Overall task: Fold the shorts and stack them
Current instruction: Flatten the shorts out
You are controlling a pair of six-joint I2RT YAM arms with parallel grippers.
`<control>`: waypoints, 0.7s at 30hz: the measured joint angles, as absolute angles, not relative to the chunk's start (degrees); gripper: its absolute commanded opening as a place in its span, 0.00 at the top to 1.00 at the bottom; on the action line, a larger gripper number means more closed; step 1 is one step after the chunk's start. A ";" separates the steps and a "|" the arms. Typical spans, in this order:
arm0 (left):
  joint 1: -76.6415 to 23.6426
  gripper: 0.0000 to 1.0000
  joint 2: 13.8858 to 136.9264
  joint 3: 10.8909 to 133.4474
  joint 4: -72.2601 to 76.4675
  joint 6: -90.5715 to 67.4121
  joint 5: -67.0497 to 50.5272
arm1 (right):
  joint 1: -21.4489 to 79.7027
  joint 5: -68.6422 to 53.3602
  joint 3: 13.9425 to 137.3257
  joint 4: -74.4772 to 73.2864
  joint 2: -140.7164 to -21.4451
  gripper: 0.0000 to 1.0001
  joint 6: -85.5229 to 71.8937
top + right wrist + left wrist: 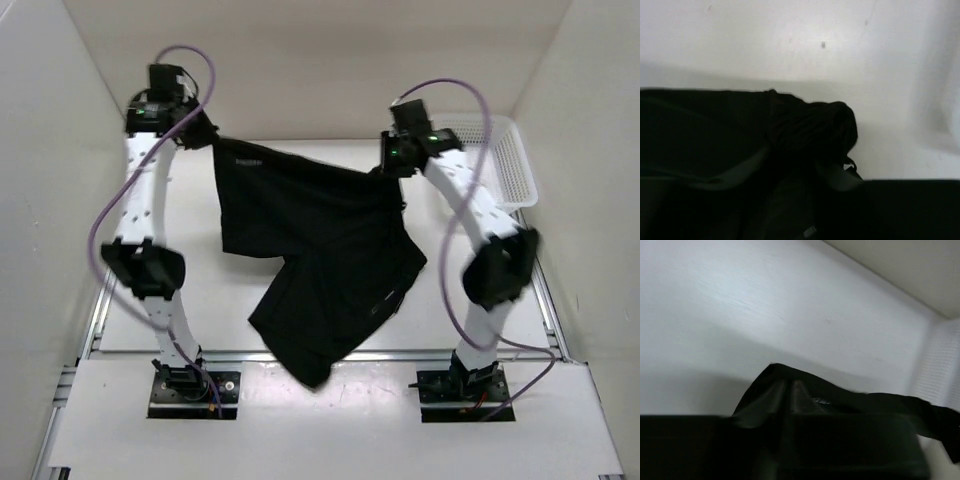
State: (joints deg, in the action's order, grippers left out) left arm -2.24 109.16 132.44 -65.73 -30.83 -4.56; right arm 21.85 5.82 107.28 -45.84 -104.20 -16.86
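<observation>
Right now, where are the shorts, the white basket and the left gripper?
shorts (320, 240): top external view, centre of the black fabric.
white basket (520, 160): top external view, its mesh side wall.
left gripper (203, 136): top external view, fingertips pinching the shorts' corner.

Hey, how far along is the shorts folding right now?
Early. Done: the black fabric shorts are gripped at the waistband edge. In hand: the left gripper and right gripper each pinch one end, holding it stretched between them, one leg trailing toward the near edge. Left: every fold, then stacking; no fold shows yet.
</observation>
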 measured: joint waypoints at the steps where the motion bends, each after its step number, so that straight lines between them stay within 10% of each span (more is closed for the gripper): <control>1: -2.07 0.34 113.56 134.26 -65.30 -30.30 -3.40 | 21.67 7.16 111.46 -45.74 -110.32 0.16 -16.71; 2: -1.65 0.14 119.74 138.91 -65.73 -30.52 -2.22 | 21.34 8.69 116.77 -46.24 -116.73 0.00 -16.29; 4: -0.80 0.07 130.58 148.66 -66.52 -31.27 -0.43 | 20.69 11.75 128.77 -47.90 -128.53 0.00 -16.47; 10: -0.58 0.09 131.98 132.51 -64.66 -32.01 3.75 | 19.66 15.51 126.67 -47.40 -131.72 0.00 -16.53; 13: -2.00 0.31 125.56 123.35 -64.90 -31.27 4.23 | 19.84 14.76 114.67 -45.93 -121.73 0.05 -17.15; 17: -5.13 0.90 111.96 112.16 -64.05 -30.30 4.69 | 20.01 11.77 98.87 -42.39 -105.08 0.25 -19.33; 21: -9.93 0.90 96.18 96.29 -61.45 -30.09 3.16 | 20.12 7.88 83.33 -38.72 -90.02 0.49 -21.67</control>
